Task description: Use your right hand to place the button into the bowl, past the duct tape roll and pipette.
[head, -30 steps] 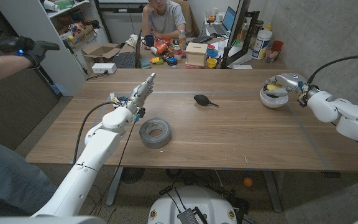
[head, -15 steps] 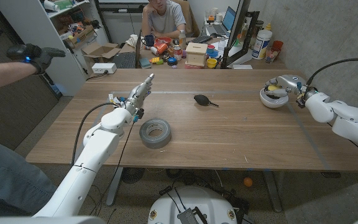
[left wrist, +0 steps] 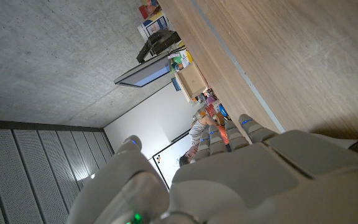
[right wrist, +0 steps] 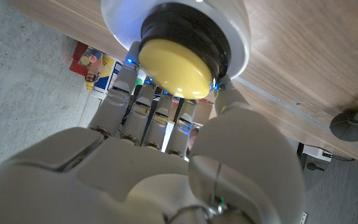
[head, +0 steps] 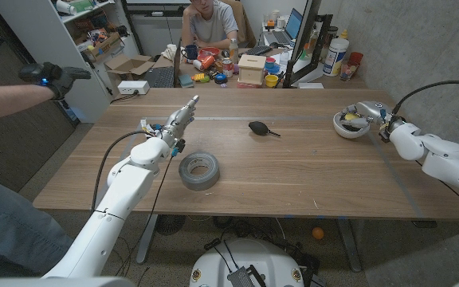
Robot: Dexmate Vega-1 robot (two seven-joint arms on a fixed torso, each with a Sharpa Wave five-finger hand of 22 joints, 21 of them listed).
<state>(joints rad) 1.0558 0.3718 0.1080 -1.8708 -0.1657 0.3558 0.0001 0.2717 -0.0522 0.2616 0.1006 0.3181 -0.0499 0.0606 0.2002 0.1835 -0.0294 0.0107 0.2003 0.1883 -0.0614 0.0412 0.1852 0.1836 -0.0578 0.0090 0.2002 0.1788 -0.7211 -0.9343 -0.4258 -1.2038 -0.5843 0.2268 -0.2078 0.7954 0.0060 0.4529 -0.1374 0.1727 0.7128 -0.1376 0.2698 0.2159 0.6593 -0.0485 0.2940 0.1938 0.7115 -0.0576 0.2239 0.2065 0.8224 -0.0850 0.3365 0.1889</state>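
Button (head: 351,120): yellow, in white bowl (head: 346,127) at far right of wooden table (head: 293,171); right hand (head: 370,112) at bowl rim, fingers curled, most likely gripping button. Duct tape roll (head: 198,171) front centre; black pipette (head: 260,128) mid-table. Left hand (head: 180,121) empty, fingers straight. Cluttered workshop behind.

Right wrist view: button (right wrist: 174,62) in bowl (right wrist: 235,37), fingers (right wrist: 120,102) beside it.

Left wrist view: wood grain, concrete wall.
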